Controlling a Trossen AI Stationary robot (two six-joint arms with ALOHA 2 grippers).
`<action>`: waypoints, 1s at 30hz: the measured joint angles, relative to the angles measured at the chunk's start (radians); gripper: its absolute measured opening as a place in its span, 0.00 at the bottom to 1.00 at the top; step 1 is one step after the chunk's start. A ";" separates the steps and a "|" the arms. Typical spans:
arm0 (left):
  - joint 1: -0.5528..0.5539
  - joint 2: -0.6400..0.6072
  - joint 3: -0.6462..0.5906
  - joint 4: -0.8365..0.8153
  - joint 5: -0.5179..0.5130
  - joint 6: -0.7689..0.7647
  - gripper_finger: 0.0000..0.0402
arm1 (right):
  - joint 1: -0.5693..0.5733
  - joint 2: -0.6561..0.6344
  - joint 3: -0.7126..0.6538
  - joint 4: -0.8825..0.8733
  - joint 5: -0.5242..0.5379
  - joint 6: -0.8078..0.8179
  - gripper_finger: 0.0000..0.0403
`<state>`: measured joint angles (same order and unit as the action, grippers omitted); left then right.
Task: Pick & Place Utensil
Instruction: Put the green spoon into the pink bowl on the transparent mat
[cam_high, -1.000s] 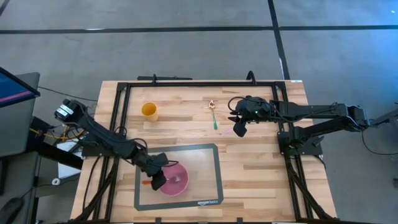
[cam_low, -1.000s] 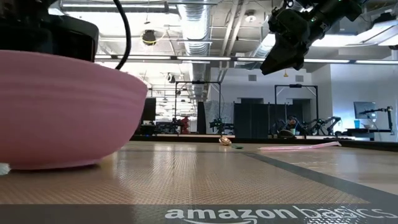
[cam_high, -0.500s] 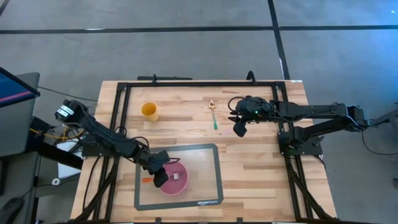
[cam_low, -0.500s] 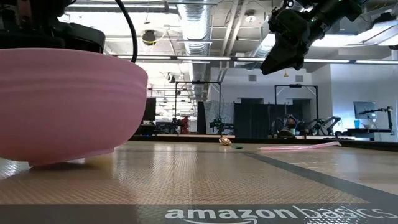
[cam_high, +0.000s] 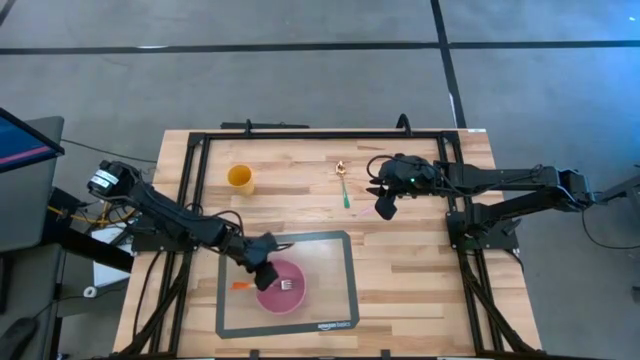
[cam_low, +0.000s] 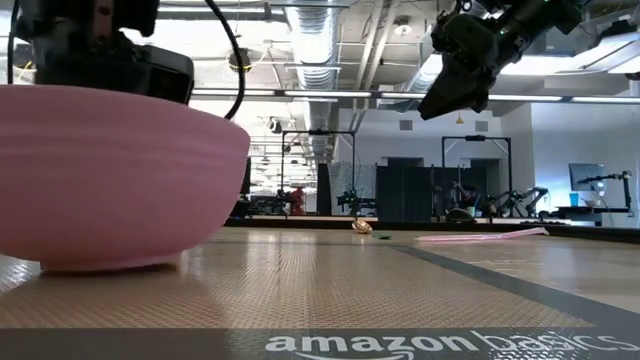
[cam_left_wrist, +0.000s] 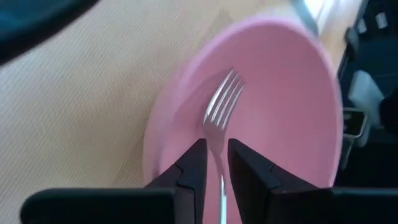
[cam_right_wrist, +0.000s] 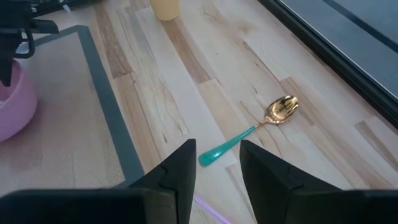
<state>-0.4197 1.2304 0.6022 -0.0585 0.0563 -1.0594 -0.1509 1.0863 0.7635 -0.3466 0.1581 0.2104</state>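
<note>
A pink bowl (cam_high: 281, 290) stands on the grey-edged mat (cam_high: 330, 300). A fork (cam_left_wrist: 222, 106) lies in it, tines on the bowl floor (cam_high: 291, 285), orange handle (cam_high: 238, 287) sticking out over the rim toward the table's left. My left gripper (cam_high: 262, 266) hovers just above the bowl's far-left rim, narrowly open; in its wrist view the fork's shaft shows through the gap (cam_left_wrist: 216, 155). My right gripper (cam_high: 385, 205) hangs open above the table, right of a gold spoon with a teal handle (cam_high: 344, 186) that lies flat on the wood (cam_right_wrist: 255, 127).
A yellow cup (cam_high: 240, 178) stands at the far left of the wooden table. A thin pink stick (cam_low: 480, 236) lies on the wood near the right gripper. A black frame (cam_high: 300, 135) rims the table. Bare wood lies between mat and spoon.
My left gripper has drawn back from over the bowl's left rim toward the far edge and risen a little. The fork has stayed behind in the bowl, its tines and orange handle now uncovered. The bowl rocked briefly and sits flat again. The right arm kept still.
</note>
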 joint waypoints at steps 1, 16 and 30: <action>0.006 0.000 0.000 0.013 0.000 0.004 0.16 | 0.000 0.000 0.000 0.001 0.000 0.000 0.29; 0.067 -0.001 0.000 0.256 -0.005 0.247 0.15 | -0.001 0.151 0.002 0.125 0.000 0.000 0.29; 0.174 -0.001 0.000 0.330 -0.011 0.585 0.14 | -0.104 0.445 0.002 0.366 0.104 0.080 0.29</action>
<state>-0.2457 1.2297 0.6025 0.2711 0.0451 -0.4742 -0.2552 1.5310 0.7654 0.0196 0.2623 0.2905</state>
